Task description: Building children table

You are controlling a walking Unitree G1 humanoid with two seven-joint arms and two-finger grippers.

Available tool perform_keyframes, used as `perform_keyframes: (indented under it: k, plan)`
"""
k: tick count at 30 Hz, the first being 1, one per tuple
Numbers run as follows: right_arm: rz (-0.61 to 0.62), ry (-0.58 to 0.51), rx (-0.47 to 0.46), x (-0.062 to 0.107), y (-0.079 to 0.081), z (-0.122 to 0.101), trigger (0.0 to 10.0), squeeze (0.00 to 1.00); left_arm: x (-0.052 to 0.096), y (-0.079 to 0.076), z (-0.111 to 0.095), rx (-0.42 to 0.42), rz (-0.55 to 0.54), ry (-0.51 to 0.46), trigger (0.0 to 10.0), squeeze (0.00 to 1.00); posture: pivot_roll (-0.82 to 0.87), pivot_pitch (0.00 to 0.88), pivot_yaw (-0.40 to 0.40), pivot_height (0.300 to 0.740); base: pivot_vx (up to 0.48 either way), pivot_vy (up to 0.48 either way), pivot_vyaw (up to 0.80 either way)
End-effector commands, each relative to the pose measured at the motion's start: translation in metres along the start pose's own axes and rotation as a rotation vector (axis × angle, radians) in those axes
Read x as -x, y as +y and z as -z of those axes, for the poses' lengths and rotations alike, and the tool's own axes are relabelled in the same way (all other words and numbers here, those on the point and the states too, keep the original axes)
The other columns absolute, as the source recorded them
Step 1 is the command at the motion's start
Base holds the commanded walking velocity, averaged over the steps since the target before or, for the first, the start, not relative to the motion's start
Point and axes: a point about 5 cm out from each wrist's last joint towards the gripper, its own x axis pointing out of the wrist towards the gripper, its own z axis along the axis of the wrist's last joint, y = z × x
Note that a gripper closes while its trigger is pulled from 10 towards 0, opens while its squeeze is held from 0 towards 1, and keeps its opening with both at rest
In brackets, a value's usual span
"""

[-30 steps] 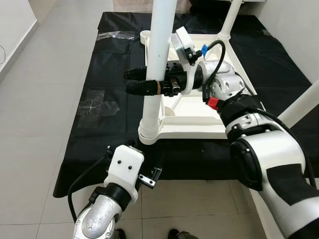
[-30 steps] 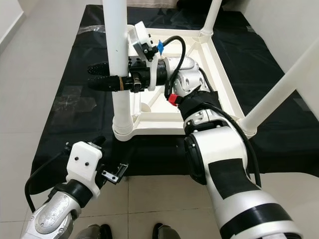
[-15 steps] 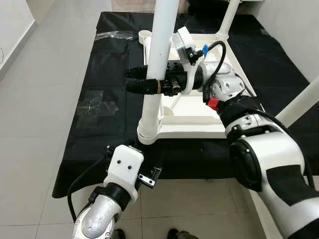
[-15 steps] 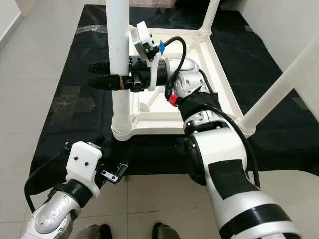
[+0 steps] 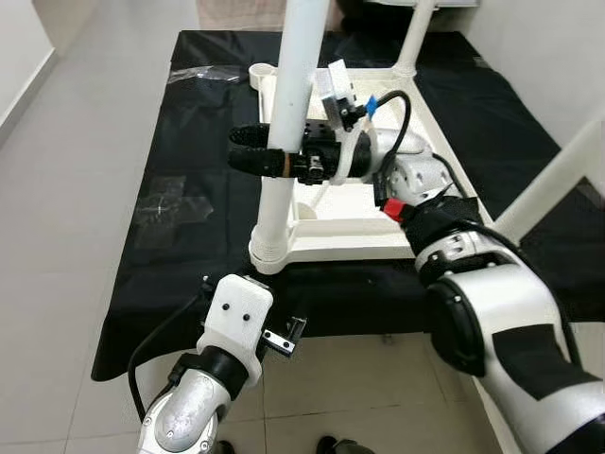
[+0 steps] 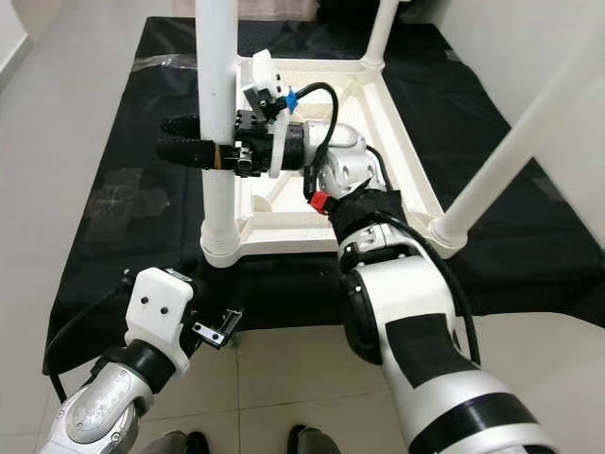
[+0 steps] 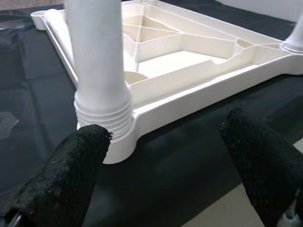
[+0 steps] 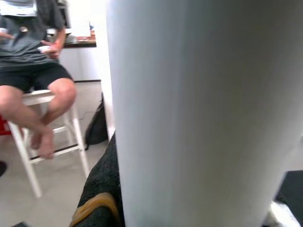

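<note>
The white children's table [image 5: 359, 236] lies upside down on a black mat [image 5: 189, 142]. One white leg [image 5: 288, 113] stands upright in the near-left corner socket [image 5: 269, 253]. My right gripper [image 5: 248, 151] is shut on this leg at mid height, one black finger in front of it and one behind. In the right wrist view the leg [image 8: 199, 113] is very close. My left gripper [image 7: 165, 130] hangs open low by the mat's near edge, pointing at the socket [image 7: 106, 127] without touching it; its wrist housing [image 5: 236, 317] is below the table corner.
Two more legs stand on the right side, at the far corner [image 5: 416, 38] and the near corner [image 5: 553, 180]. The far-left socket [image 5: 262, 72] holds no leg. Plastic wrap [image 5: 170, 203] lies on the mat. A person sits on a white stool [image 8: 38, 71].
The whole picture has shifted a little, so the camera moved. My right gripper keeps its hold on the leg, and the left arm stays low where it was.
</note>
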Motion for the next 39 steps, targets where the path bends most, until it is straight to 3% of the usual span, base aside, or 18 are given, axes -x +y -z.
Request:
perform_keyframes:
  k: [1,7,15,17,19,23,35,39]
  plan:
    - [0.045,0.078,-0.045,0.003,0.003,0.025,10.0,0.00,0.002,0.000,0.003,0.000,0.000,0.010,10.0,0.00,0.11,0.221,-0.091,0.740,0.000,0.000,0.00]
    - [0.085,0.055,-0.049,0.000,0.006,0.029,10.0,0.00,0.001,0.001,0.003,-0.002,-0.001,0.010,10.0,0.00,0.11,0.214,-0.088,0.740,0.000,0.000,0.00]
    - [0.228,0.090,-0.070,-0.012,0.001,0.029,10.0,0.00,0.001,0.002,0.003,-0.006,-0.007,0.009,10.0,0.00,0.10,0.211,-0.087,0.740,0.000,0.000,0.00]
    - [0.357,0.112,-0.093,-0.015,-0.008,0.028,10.0,0.00,0.000,0.006,0.003,-0.015,-0.028,0.003,10.0,0.00,0.10,0.209,-0.088,0.740,0.000,0.000,0.00]
    - [0.406,0.124,-0.103,-0.016,-0.010,0.028,10.0,0.00,0.000,0.007,0.002,-0.020,-0.038,0.001,10.0,0.00,0.10,0.209,-0.088,0.740,0.000,0.000,0.00]
    - [0.509,0.156,-0.131,-0.016,-0.015,0.030,10.0,0.00,-0.001,0.012,0.002,-0.033,-0.056,-0.001,10.0,0.00,0.10,0.210,-0.091,0.740,0.000,0.000,0.00]
    - [0.593,0.162,-0.107,-0.016,-0.015,0.032,10.0,0.00,-0.002,0.017,0.002,-0.049,-0.066,-0.005,10.0,0.00,0.10,0.217,-0.093,0.740,0.000,0.000,0.00]
    - [0.715,0.131,-0.111,-0.016,-0.019,0.028,10.0,0.00,-0.003,0.018,0.001,-0.052,-0.068,-0.009,10.0,0.00,0.10,0.220,-0.089,0.740,0.000,0.000,0.00]
